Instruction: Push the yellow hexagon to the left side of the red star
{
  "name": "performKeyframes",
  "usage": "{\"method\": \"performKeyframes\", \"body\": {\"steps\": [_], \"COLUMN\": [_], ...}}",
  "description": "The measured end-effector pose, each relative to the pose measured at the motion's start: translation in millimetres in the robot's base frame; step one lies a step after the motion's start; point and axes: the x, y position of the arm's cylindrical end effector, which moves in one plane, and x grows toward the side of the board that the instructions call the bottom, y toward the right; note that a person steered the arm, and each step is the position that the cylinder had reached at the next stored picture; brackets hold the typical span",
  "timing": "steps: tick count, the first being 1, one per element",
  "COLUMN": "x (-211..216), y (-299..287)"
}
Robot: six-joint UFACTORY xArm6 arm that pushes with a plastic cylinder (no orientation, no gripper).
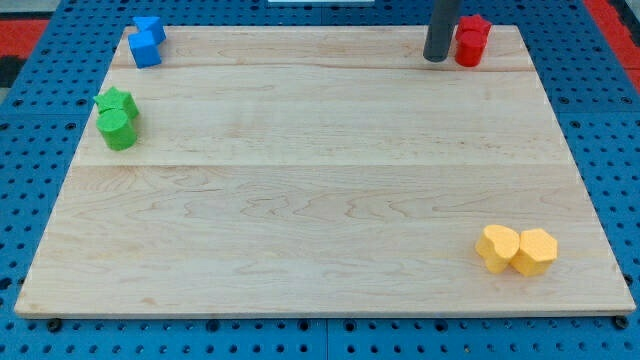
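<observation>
The yellow hexagon [535,251] lies near the board's bottom right corner, touching a yellow heart-shaped block [497,247] on its left. The red star [473,30] sits at the board's top right edge, with a red round block [468,50] touching it just below. My tip [435,58] is at the view's top, just left of the red blocks and very close to the round one; touch cannot be told. It is far from the yellow hexagon.
Two blue blocks [147,41] sit together at the top left corner. A green star [116,101] and a green round block [119,130] touch near the left edge. The wooden board [320,190] lies on a blue perforated table.
</observation>
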Motion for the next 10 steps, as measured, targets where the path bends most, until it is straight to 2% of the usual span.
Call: {"method": "performKeyframes", "body": {"steps": [5,6,8,10], "x": [4,41,131,275], "y": [11,27,113,157]}}
